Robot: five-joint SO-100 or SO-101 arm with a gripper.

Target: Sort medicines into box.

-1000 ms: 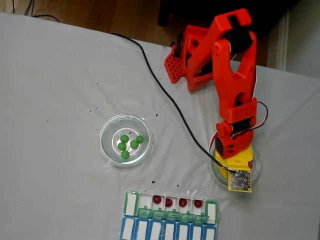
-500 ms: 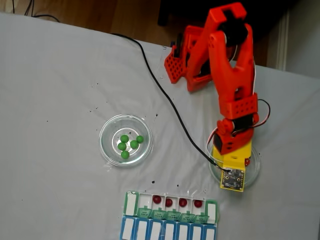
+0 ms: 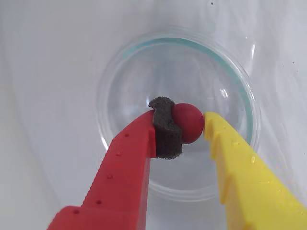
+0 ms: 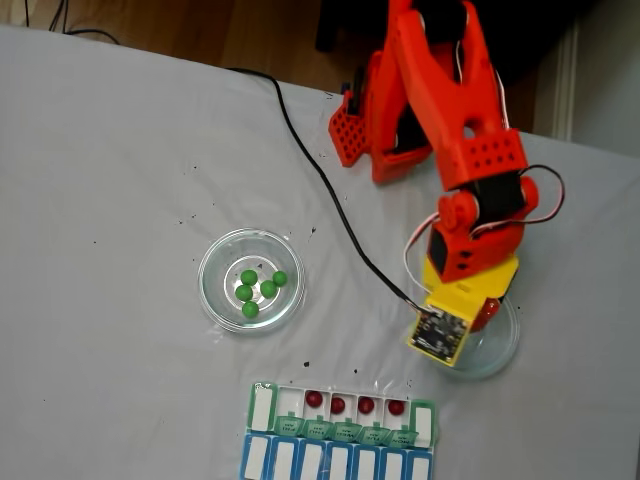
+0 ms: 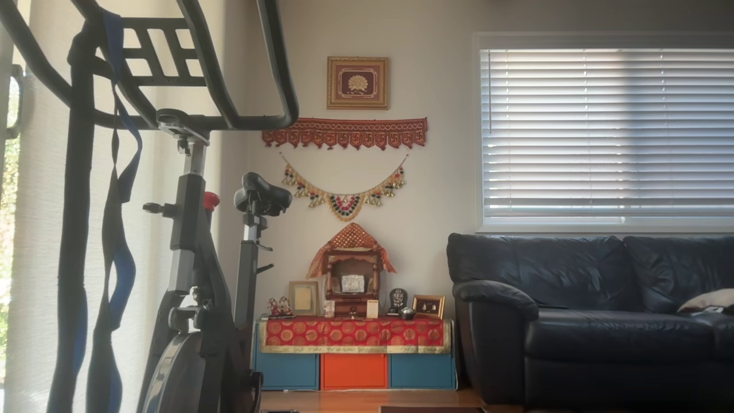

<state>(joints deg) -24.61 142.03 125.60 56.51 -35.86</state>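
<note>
gripper [image 3: 192, 125] clamps last red ball [image 3: 187, 122] over right dish [image 4: 505, 352] | box [image 4: 425, 412]: four reds placed (near edge) | five greens [image 4: 258, 290] left, untouched

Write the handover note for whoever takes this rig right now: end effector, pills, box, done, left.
End effector: shut on a red ball, pinched between the foam pad on the red finger and the yellow finger, above the right glass dish in the fixed view.
Pill box: near edge of the table; four red balls sit in four open compartments, one each.
Green balls: five, all in the left glass dish.
Done: four red balls placed.
Left: carry the held ball to the box, then move the five green ones.
</note>
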